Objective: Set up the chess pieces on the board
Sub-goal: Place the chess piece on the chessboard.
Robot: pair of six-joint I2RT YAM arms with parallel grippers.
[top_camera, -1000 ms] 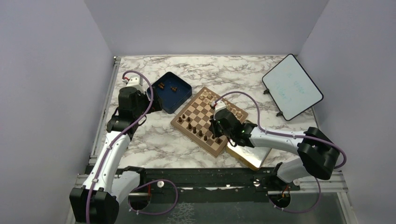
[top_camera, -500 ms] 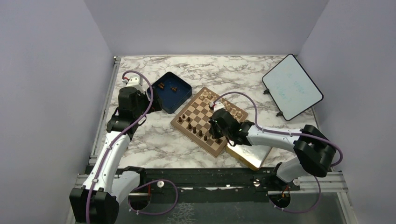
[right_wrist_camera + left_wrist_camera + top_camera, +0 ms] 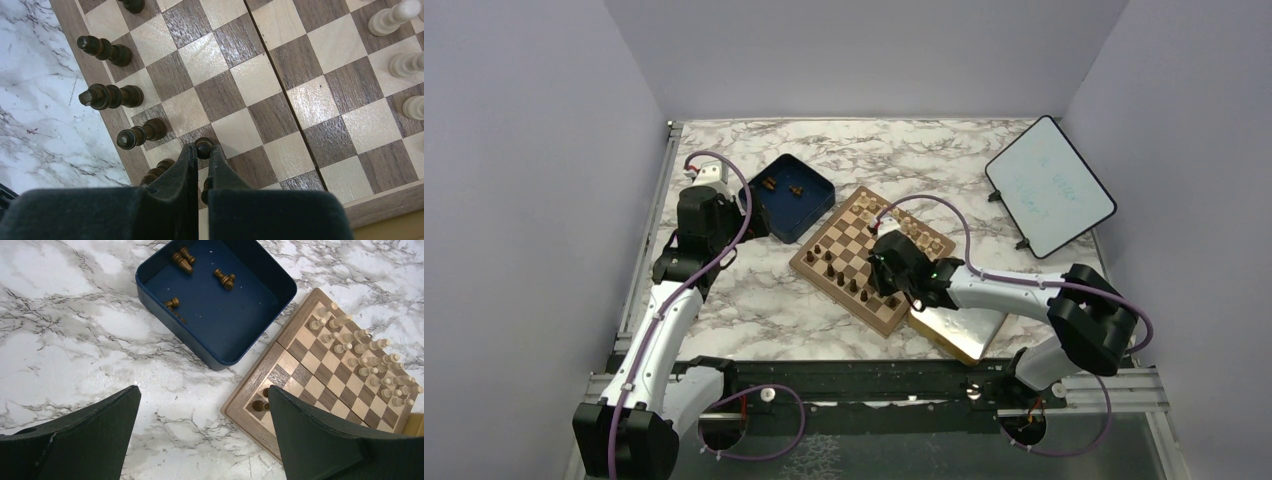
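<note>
**Held piece**: dark, round-headed. It is pinched at the head by the right gripper, whose fingers are drawn narrow onto it. It sits over the second row from the board's edge. The fingers hide its base, so contact with the square cannot be told.

**Board**: checked wood. Dark pieces stand close together along this edge, and one is just beside a finger. Pale pieces are ranked on the far side.

**Likely hazards, right side:**
- Spreading fingers could nudge the piece beside them and topple it into the row.
- A release before the base is down would probably drop the piece tilted or straddling two squares.
- A slanted retreat could rake the edge row.

**Left gripper**: spread wide and empty, above the table between box and board corner.

**Box**: dark blue. Several dark pieces lie flat inside, one close to a wall.

**Likely hazards, left side:**
- Lying pieces may roll from the fingers.
- The wall leaves little room around the nearest one.
- Both arms working the same board edge could collide.
</note>
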